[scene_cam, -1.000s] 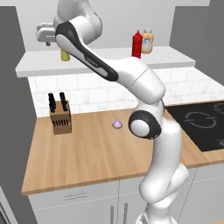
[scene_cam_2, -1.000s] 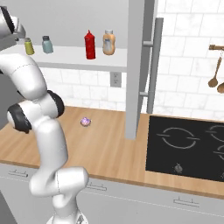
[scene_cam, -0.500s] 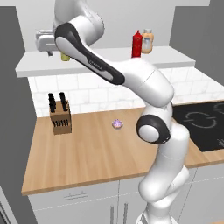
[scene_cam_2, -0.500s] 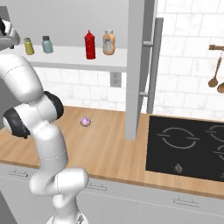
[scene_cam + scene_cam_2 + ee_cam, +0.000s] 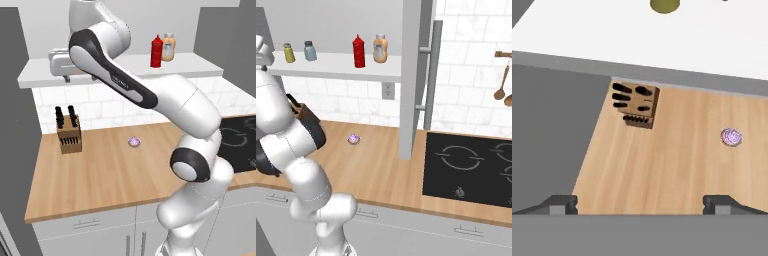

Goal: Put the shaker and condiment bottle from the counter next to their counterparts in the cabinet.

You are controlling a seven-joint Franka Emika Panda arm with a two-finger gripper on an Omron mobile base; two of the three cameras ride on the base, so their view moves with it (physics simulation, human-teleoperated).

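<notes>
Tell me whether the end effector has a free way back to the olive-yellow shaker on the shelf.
Probably yes: the end effector is open and empty, and the shaker stands at the shelf end, just beside the grey-teal shaker.

On the white cabinet shelf (image 5: 341, 67), the small olive-yellow shaker (image 5: 289, 52) stands upright just beside the grey-teal shaker (image 5: 310, 50). Further right, the red squeeze bottle (image 5: 359, 51) stands upright next to the orange-tan bottle (image 5: 379, 48). The wooden counter (image 5: 381, 170) lies below.

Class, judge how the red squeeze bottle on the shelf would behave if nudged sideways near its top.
The red squeeze bottle is tall and narrow, so it probably tips easily. Its ribbed body likely flexes. Falling, it might strike the orange-tan bottle beside it.
</notes>
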